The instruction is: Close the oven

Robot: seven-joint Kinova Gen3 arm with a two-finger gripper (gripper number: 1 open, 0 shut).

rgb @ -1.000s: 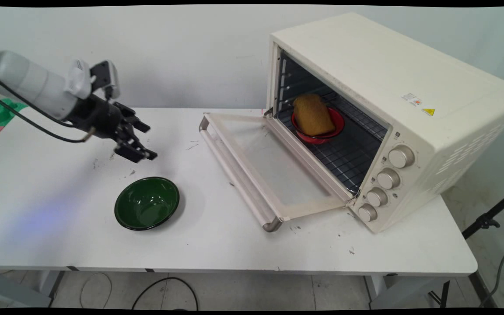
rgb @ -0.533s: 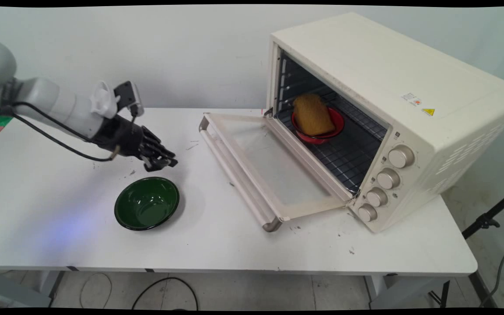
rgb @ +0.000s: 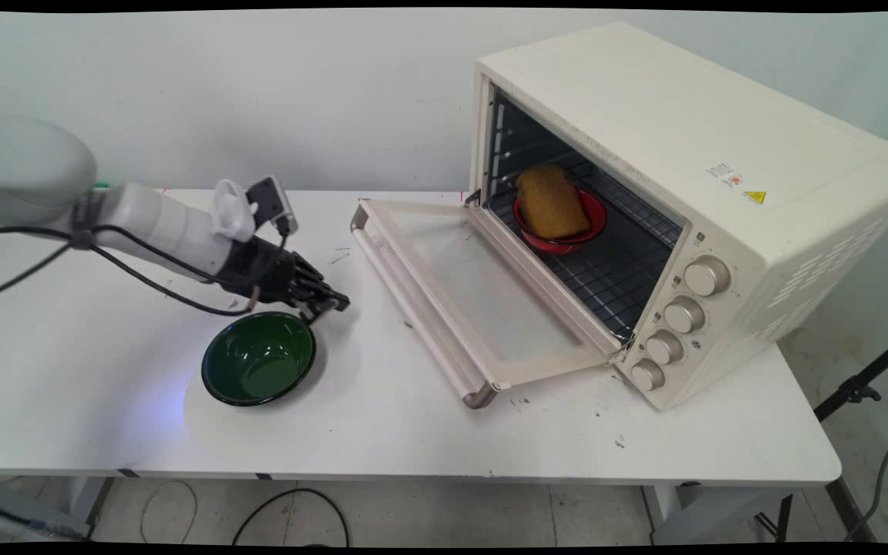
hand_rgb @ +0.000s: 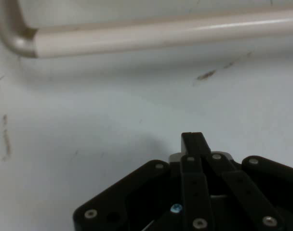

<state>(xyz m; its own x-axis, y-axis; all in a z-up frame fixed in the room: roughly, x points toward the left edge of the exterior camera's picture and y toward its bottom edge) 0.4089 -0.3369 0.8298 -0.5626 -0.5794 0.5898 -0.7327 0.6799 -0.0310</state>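
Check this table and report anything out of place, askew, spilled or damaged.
Nothing is spilled or broken. The toaster oven sits at an angle to the table edge, its door down, a red bowl with bread inside. Dark scuffs dot the tabletop. The pincer hangs beside the green bowl.

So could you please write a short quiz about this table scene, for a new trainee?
1. True or false: the oven door is shut.
2. What lies on the red dish inside the oven?
A. a brown bread-like piece
B. a spoon
C. nothing
3. Fill in: the gripper, its fingers pressed together, is just above the far right rim of the ____ bowl.

Key
1. False, it is folded down open.
2. A, the brown piece.
3. green
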